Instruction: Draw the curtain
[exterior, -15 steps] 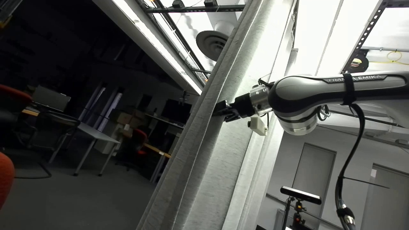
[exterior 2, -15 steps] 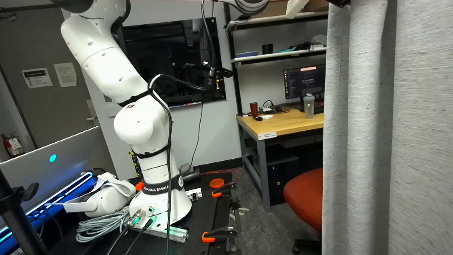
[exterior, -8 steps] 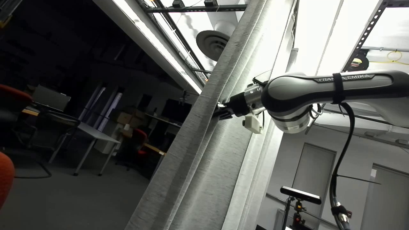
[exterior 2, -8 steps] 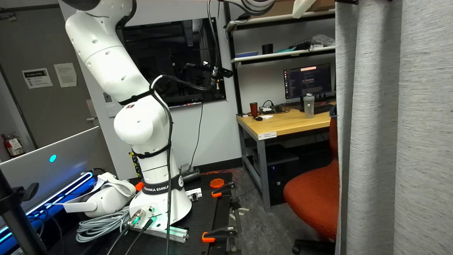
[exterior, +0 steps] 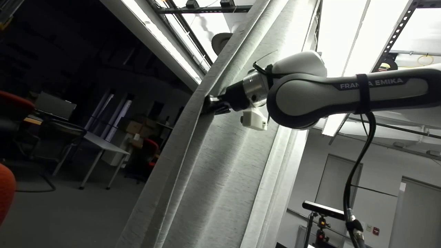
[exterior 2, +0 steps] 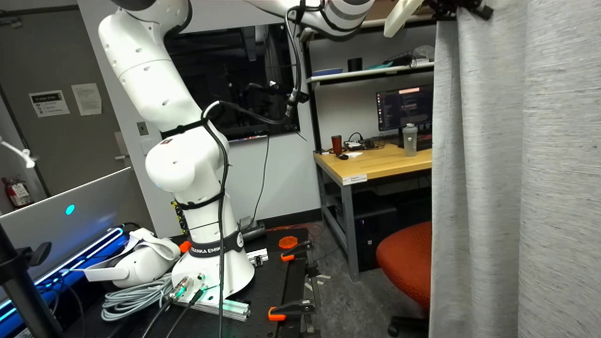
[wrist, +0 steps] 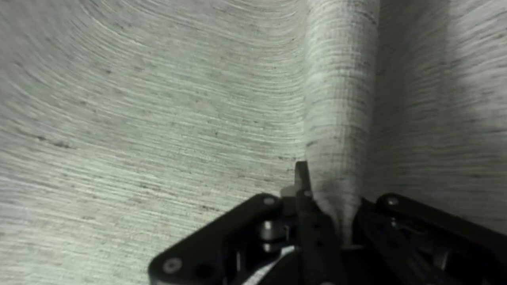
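Grey curtain (exterior: 224, 151) wider than before.

curtain fold (wrist: 340, 99) in pincer (wrist: 336, 209) | chair (exterior 2: 407, 263) partly behind curtain (exterior 2: 493, 188) | bottle (exterior 2: 410, 140) on desk (exterior 2: 375, 164) | probably a computer (exterior 2: 373, 230) beneath

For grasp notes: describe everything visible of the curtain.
The pale grey curtain looks finely woven, flecked darker. It hangs in soft lengthwise folds, top and bottom cut off in both exterior views. An exterior view shows it partly hiding an office chair. In the wrist view, the end effector pinches one narrow fold.
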`<action>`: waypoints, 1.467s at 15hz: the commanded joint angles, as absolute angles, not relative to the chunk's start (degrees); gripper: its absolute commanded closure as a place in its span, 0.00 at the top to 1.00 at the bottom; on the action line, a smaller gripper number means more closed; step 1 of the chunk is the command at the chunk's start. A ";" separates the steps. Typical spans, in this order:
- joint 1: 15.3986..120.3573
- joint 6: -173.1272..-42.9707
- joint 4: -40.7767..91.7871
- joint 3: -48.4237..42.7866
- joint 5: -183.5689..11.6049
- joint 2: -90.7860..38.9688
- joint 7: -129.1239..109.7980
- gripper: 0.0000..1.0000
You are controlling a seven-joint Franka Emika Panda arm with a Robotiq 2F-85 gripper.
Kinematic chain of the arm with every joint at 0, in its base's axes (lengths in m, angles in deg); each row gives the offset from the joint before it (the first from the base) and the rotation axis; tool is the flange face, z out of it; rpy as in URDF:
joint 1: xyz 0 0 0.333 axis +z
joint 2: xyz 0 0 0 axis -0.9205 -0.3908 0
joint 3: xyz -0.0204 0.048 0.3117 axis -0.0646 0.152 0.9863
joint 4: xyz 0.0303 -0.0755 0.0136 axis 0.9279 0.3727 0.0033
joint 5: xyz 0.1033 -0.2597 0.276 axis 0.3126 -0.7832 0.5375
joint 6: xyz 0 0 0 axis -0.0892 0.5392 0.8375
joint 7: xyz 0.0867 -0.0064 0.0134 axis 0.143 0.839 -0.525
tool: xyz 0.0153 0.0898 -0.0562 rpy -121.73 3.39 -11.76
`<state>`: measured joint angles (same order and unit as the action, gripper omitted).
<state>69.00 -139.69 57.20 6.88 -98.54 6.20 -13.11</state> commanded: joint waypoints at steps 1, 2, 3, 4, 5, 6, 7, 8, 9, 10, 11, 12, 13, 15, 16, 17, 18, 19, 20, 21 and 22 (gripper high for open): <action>65.25 -138.03 55.21 17.83 -107.83 4.47 0.24 0.00; 65.52 -137.73 54.27 20.23 -109.18 3.84 2.61 0.00; 64.67 -137.63 53.27 23.21 -112.00 3.31 5.54 0.00; 64.03 -137.34 52.39 25.88 -114.62 2.87 7.92 0.00; 63.25 -136.93 51.32 28.50 -117.25 2.29 10.66 0.00; 62.78 -136.28 50.25 30.81 -119.37 1.63 12.93 0.00; 62.45 -135.48 49.07 32.97 -120.94 0.82 15.16 0.00; 62.92 -134.50 47.79 34.66 -121.17 -0.01 16.53 0.00; 63.43 -133.56 46.61 36.18 -121.20 -0.78 17.36 0.00; 64.14 -132.76 45.46 37.37 -120.80 -1.69 17.51 0.00; 64.75 -132.07 44.36 38.56 -120.40 -2.45 17.06 0.00; 64.72 -131.17 43.27 40.02 -120.91 -3.09 16.88 0.00; 64.64 -129.74 42.35 41.57 -121.33 -3.98 16.84 0.00; 64.19 -126.53 40.21 44.78 -123.09 -5.91 17.23 0.00; 64.29 -125.21 39.02 45.99 -124.03 -6.77 17.15 0.00; 64.88 -124.05 37.95 46.86 -123.95 -7.67 16.26 0.00; 65.16 -123.13 37.03 47.83 -124.18 -8.56 16.04 0.00; 65.26 -122.45 36.16 48.90 -124.84 -9.45 16.05 0.00; 65.37 -121.72 35.39 50.10 -125.40 -10.71 16.27 0.00; 65.51 -121.37 34.64 51.29 -126.22 -11.98 16.41 0.00; 65.71 -121.53 33.87 52.38 -127.10 -13.05 16.68 0.00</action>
